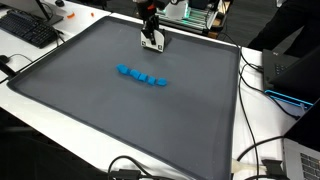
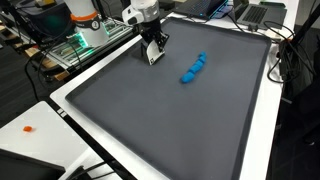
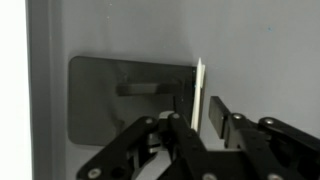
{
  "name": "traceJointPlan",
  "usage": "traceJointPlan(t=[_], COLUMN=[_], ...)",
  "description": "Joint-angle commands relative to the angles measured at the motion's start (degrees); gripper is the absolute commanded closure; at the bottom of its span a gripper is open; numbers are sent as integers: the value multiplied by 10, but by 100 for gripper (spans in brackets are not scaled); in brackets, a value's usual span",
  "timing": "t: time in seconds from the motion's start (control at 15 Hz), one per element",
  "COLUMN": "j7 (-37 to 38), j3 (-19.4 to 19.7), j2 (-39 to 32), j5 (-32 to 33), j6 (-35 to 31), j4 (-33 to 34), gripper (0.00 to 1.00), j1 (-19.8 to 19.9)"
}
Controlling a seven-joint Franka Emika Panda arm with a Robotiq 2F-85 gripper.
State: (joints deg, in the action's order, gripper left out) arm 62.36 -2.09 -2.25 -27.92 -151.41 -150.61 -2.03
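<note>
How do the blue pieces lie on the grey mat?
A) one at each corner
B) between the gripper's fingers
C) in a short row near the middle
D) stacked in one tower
C: in an exterior view the blue pieces form one short line on the mat, apart from the gripper.

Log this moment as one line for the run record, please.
gripper: jaws parted | thin white flat piece: edge-on between jaws | small blue blocks: row mid grey mat, apart from gripper
</note>
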Motion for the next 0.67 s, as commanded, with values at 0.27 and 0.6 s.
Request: traceJointPlan(t=[0.27, 0.6], j7=[70, 86], j3=[13, 9], j2=[52, 81], j5=[112, 177], j6=[37, 122], j4=[1, 36], gripper=[4, 0], j1=[6, 15])
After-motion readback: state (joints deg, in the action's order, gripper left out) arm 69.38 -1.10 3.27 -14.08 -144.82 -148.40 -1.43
